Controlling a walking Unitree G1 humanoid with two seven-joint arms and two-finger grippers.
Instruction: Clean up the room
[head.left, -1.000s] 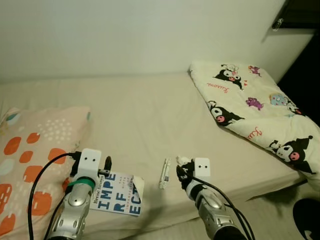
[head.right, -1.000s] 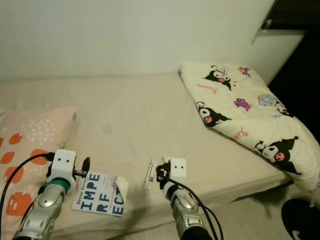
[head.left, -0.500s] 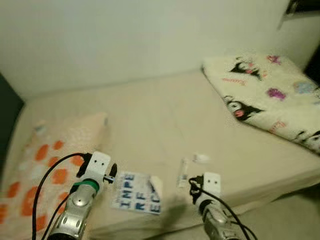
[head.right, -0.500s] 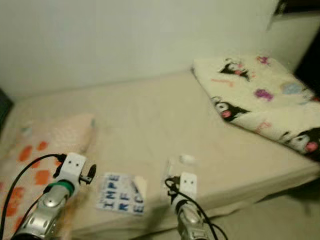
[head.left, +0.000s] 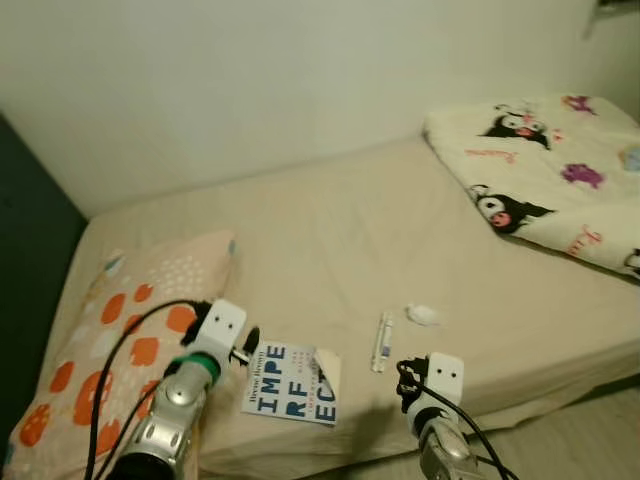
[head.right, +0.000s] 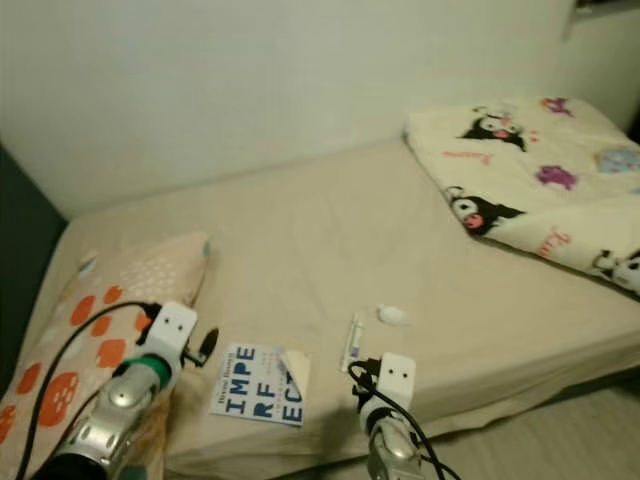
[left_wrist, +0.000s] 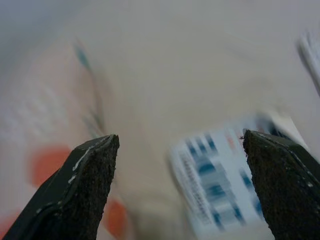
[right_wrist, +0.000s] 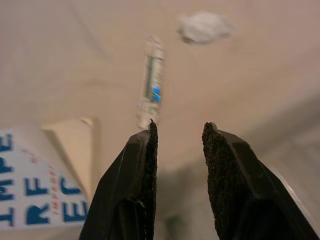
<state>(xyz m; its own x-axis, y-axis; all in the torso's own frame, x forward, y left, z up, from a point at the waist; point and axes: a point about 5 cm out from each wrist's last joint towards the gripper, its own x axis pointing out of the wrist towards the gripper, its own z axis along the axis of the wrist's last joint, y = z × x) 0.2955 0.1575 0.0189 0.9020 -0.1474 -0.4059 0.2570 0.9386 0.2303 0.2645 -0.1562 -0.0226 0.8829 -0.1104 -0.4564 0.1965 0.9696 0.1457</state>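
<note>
Both grippers hovered at the near edge of the bed, holding nothing.

The left gripper stood wide above the book; the right gripper was narrowly parted. The slim white tube lay at its 11 o'clock, the crumpled tissue at 12, the pillow at 9.

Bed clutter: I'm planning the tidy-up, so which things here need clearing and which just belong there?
To clear:
book
small tube
crumpled white wad

Belongs there:
orange-spotted pillow
cartoon-print blanket
bed
</note>
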